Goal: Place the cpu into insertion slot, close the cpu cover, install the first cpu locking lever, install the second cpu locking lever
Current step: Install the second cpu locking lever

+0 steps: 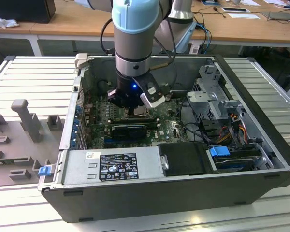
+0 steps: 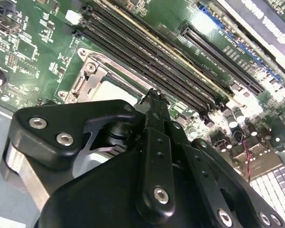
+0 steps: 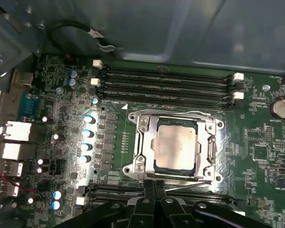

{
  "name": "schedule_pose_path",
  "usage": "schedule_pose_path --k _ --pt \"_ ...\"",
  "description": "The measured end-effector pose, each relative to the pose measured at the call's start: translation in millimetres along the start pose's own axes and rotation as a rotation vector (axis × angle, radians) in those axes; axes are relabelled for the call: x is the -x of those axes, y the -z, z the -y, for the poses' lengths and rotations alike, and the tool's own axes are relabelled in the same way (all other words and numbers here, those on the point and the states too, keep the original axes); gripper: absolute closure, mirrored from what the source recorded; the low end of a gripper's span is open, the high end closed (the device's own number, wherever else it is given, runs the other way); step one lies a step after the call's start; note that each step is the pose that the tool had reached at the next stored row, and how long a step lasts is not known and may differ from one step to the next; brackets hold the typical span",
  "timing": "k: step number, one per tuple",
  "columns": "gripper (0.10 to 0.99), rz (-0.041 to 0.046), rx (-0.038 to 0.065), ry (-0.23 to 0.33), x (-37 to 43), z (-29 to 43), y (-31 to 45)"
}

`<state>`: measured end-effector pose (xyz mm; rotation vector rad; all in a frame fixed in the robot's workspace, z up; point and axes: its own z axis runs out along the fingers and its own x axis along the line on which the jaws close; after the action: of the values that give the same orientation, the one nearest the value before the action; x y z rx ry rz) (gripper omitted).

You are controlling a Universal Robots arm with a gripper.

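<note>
The arm points straight down, claw (image 3: 154, 186) fingertips pressed together.

The cpu (image 3: 176, 144) showed a pale silvery-grey top, framed by the silver-grey metal of the cpu cover (image 3: 145, 142), and the circuit board (image 3: 256, 156) around it was green, speckled with small silver parts, with a column of silver-blue capacitors (image 3: 88, 133) at nine o'clock of the chip in the first wrist view. At twelve o'clock of the chip there ran long black memory slots (image 3: 166, 83) with white end clips, and the gripper (image 3: 155, 190) was black with silver screw heads. In the exterior view the arm's joint (image 1: 135, 19) was light blue above a black-and-silver wrist, the computer case (image 1: 135, 191) dark grey, and a black-and-white label (image 1: 118, 166) sat on the pale grey power supply (image 1: 150, 162).
</note>
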<state>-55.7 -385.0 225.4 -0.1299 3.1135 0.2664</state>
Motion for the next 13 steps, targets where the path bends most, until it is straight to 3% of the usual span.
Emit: schedule_pose_path --k 5,6,7,8,10,11,13 --pt "0.980 0.0012 0.015 0.000 -6.0 3.0 -15.2" --pt "0.980 0.0015 0.019 0.000 -6.8 3.4 -15.5" --pt "0.980 0.0034 0.038 0.000 -8.1 4.3 -15.5" --pt "0.980 0.0060 0.066 0.000 -9.1 7.2 -15.1" --pt "0.980 0.0089 0.095 0.000 -9.9 12.9 -14.5" --pt "0.980 0.0102 0.109 0.000 -10.8 16.2 -14.1" --pt "0.980 0.0111 0.118 0.000 -12.0 20.7 -13.3"
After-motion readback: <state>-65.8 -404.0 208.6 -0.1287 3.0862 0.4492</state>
